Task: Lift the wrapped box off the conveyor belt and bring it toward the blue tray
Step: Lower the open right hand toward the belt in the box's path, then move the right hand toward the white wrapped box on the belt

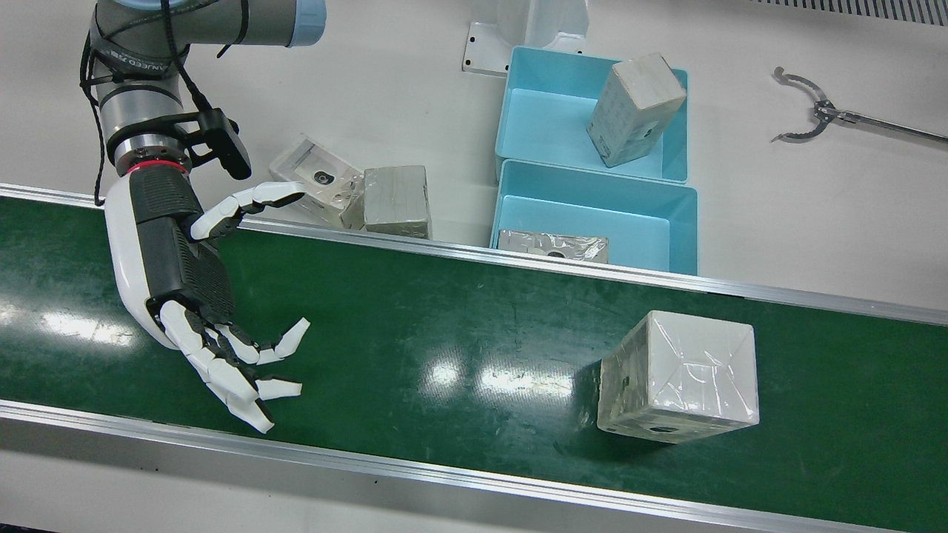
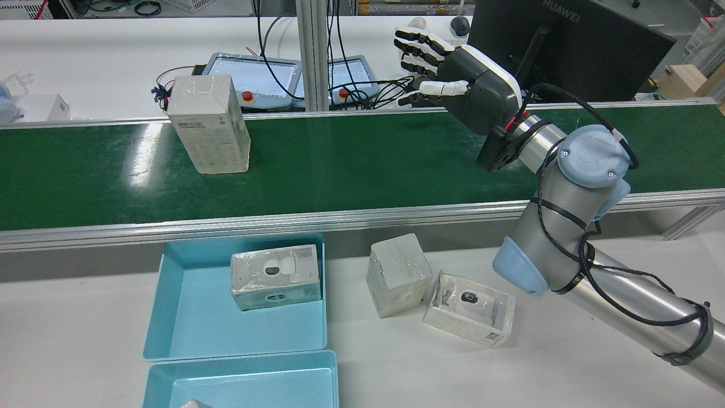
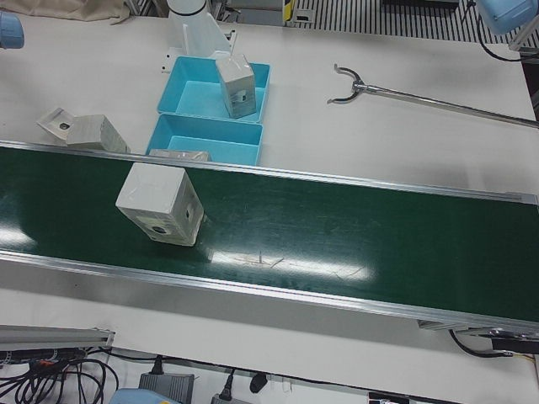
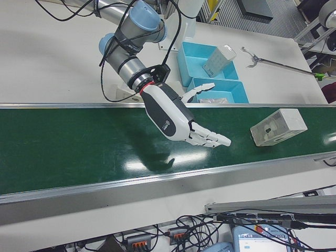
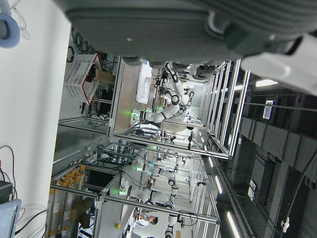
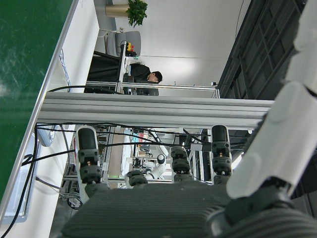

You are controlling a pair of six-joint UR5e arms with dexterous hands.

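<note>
The wrapped box (image 1: 678, 377) is whitish, film-covered, and stands on the green conveyor belt (image 1: 444, 318). It also shows in the rear view (image 2: 209, 124), the left-front view (image 3: 160, 204) and the right-front view (image 4: 278, 126). My right hand (image 1: 200, 296) hovers over the belt well apart from the box, palm open, fingers spread, holding nothing; it also shows in the rear view (image 2: 453, 68) and the right-front view (image 4: 181, 118). Two blue trays (image 1: 692, 222) sit on the white table beside the belt. My left hand shows only as a grey underside (image 5: 163, 29) in its own view.
One tray holds a leaning wrapped box (image 1: 637, 107), the other a flat wrapped box (image 1: 552, 246). Two more boxes (image 1: 396, 200) lie on the table by the belt's edge. A metal grabber tool (image 1: 815, 111) lies farther along the table. The belt has raised aluminium rails.
</note>
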